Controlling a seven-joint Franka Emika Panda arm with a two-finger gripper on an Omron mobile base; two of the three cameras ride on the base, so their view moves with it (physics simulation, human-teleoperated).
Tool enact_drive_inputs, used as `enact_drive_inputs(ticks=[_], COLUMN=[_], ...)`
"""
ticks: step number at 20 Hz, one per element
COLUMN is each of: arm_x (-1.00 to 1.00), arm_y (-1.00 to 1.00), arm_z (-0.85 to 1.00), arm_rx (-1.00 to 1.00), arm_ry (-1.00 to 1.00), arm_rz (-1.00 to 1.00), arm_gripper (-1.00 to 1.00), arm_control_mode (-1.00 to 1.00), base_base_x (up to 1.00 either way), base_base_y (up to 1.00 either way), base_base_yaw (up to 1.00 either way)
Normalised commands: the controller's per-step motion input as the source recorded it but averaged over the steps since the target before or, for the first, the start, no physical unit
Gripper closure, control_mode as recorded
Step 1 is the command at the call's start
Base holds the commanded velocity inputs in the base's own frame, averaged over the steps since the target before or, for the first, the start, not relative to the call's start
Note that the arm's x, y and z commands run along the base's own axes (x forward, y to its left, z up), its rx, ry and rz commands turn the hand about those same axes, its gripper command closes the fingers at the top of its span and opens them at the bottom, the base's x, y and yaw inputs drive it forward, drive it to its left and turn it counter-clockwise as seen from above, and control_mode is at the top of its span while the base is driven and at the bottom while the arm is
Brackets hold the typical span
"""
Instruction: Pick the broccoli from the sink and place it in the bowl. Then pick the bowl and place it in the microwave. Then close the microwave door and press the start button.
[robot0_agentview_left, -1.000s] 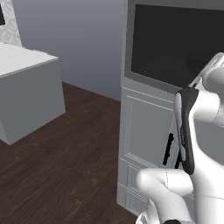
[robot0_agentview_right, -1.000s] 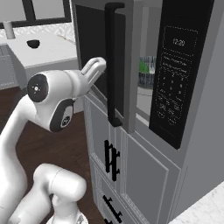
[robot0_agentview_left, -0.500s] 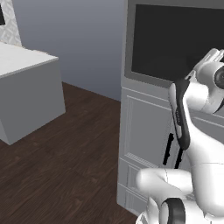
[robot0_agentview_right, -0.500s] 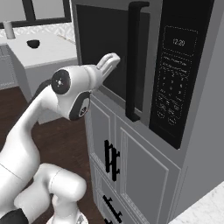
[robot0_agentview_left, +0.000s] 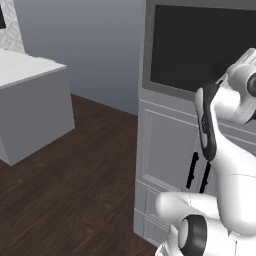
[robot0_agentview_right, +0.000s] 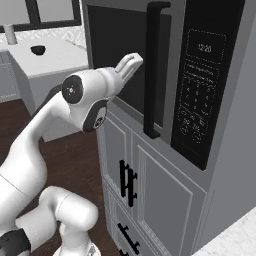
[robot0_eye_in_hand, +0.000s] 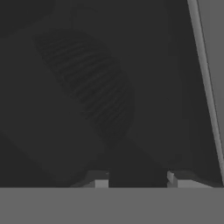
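Jaws (robot0_eye_in_hand: 139, 178) parted, close against microwave door (robot0_eye_in_hand: 109, 87) glass.

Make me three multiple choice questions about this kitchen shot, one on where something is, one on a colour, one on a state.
1. Where is the keypad relative to the door handle in the right base view?
A. to its right
B. to its left
C. below the cabinets

2. What colour is the microwave door window?
A. white
B. black
C. green

3. What state is the microwave door in?
A. wide open
B. removed
C. shut

Answers:
1. A, the keypad panel sits right of the handle.
2. B, the glass is dark black in both base views.
3. C, the door lies flush with the microwave front, with the gripper facing its glass.
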Motion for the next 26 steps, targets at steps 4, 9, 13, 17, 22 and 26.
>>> enact_drive_inputs(ticks=[4, 9, 13, 17, 22, 26], arm_x=[0.11, -0.66, -0.79, -0.52, -0.46, -0.69], arm_y=[0.06, 0.48, 0.58, 0.50, 0.27, 0.04], arm_z=[0.00, 0.16, 0.26, 0.46, 0.59, 0.21], arm_rx=[0.00, -0.04, -0.16, -0.32, -0.25, -0.29], arm_ry=[0.06, 0.04, 0.13, 0.48, 0.54, 0.48], arm_rz=[-0.05, 0.00, 0.00, 0.00, 0.00, 0.00], arm_gripper=[-1.00, -1.00, -1.00, -1.00, -1.00, 1.00], arm_control_mode=[-1.00, -1.00, -1.00, -1.00, -1.00, -1.00], base_base_x=[0.00, 0.00, 0.00, 0.00, 0.00, 0.00], base_base_y=[0.00, 0.00, 0.00, 0.00, 0.00, 0.00], base_base_yaw=[0.00, 0.00, 0.00, 0.00, 0.00, 0.00])
